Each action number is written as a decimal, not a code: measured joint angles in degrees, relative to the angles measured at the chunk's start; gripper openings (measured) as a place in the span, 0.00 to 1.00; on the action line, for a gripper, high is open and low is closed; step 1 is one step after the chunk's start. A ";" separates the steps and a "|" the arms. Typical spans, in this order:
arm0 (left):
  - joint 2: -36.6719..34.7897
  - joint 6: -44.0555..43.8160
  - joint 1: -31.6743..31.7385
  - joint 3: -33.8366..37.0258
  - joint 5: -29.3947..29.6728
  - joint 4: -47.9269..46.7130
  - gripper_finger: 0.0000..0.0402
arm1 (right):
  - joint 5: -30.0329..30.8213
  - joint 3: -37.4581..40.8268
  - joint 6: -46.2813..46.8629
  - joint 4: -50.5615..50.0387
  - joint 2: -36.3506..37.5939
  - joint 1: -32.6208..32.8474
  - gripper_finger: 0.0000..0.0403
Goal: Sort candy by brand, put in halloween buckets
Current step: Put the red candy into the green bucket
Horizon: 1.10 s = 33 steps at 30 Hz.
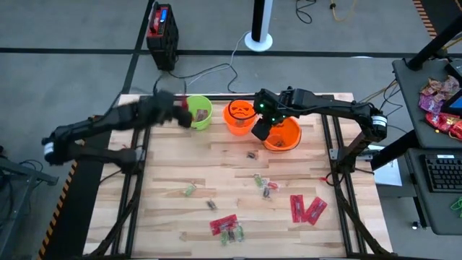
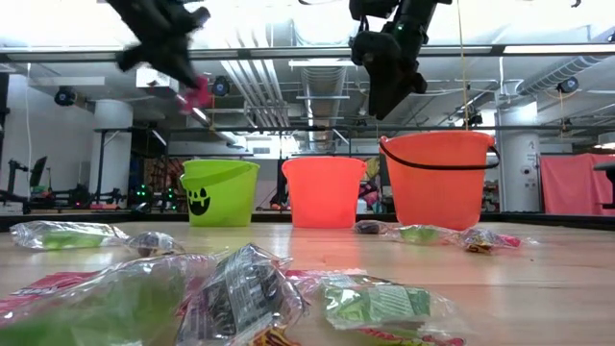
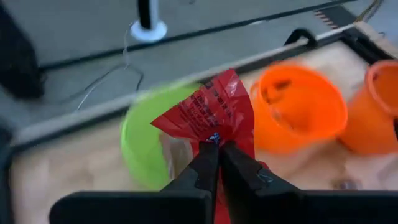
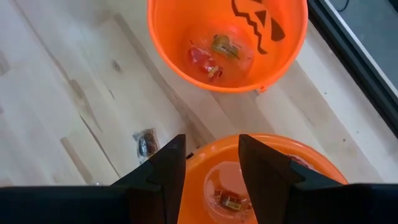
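Observation:
My left gripper (image 3: pixel 214 152) is shut on a flat red packet (image 3: pixel 214 106) and hangs above the lime green bucket (image 1: pixel 200 112), which also shows below the packet in the left wrist view (image 3: pixel 140 146). My right gripper (image 4: pixel 211 165) is open and empty, over the left rim of the wider orange bucket (image 4: pixel 249 186), which has a wrapped piece inside. The jack-o'-lantern bucket (image 4: pixel 227 43) stands between the other two and holds a few sweets. More candy lies on the table: red packets (image 1: pixel 307 209), green pieces (image 1: pixel 190 190) and a brown mini (image 4: pixel 146 143). My left gripper pinches the red packet between its two fingers at its lower edge (image 3: pixel 214 134). The packet is lifted clear of the table and fans out beyond the fingertips, over the green bucket.
The three buckets stand in a row near the table's far edge. Loose sweets lie across the table's middle and near part, with another red packet (image 1: pixel 222 225) near the front. A red-and-black boxy unit (image 1: pixel 162 32) sits on the floor beyond the table. Crinkly bags (image 1: pixel 437 101) lie on a side desk.

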State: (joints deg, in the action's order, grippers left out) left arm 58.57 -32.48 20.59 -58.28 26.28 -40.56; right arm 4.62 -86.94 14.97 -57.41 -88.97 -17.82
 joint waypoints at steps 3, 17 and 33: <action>4.55 9.24 12.86 -0.09 -10.89 5.19 0.00 | 0.01 0.00 -0.01 0.09 0.00 0.00 0.35; 20.19 18.35 24.69 -4.58 -24.32 3.19 0.00 | 0.01 0.00 -0.63 0.91 0.02 -0.06 0.35; 21.99 24.43 24.40 -12.92 -28.69 -7.29 0.16 | 0.01 0.00 -1.49 1.20 0.02 -0.09 0.35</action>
State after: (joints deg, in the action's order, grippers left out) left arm 80.57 -8.05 44.99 -71.20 -2.41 -47.85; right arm 4.62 -86.94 13.47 -56.21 -88.95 -17.91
